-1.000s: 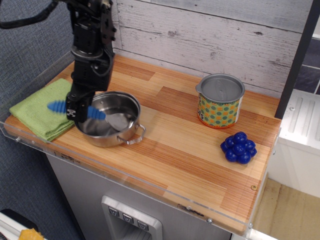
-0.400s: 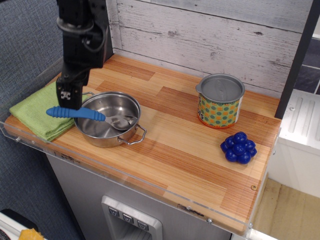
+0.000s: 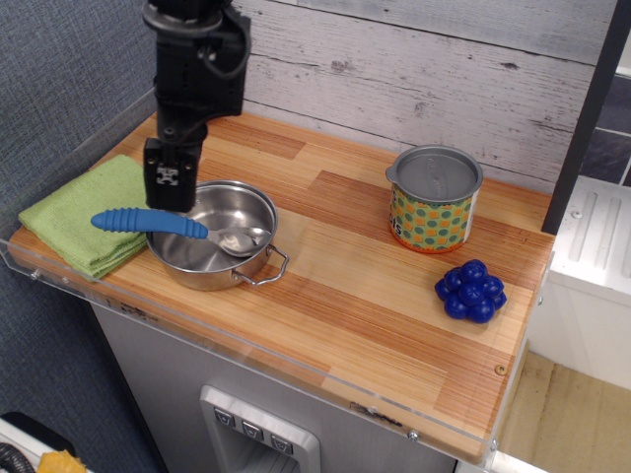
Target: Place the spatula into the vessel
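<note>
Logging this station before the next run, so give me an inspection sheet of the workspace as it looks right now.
Surface: wooden counter with a clear edge guard.
Job's things: spatula lies with its metal bowl inside the vessel, blue handle propped over the left rim.
Clutter: green cloth left, polka-dot can with grey lid, blue berry cluster.
Grippers: gripper above the vessel's back-left rim, holding nothing; jaw state unclear.
Cables: black cable on the arm.
Surroundings: whitewashed plank wall behind, grey fabric panel left.

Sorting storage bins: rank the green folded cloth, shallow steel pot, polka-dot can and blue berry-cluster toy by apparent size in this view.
1. Shallow steel pot and green folded cloth: look alike, cloth partly hidden.
2. Polka-dot can.
3. Blue berry-cluster toy, clearly smallest.
</note>
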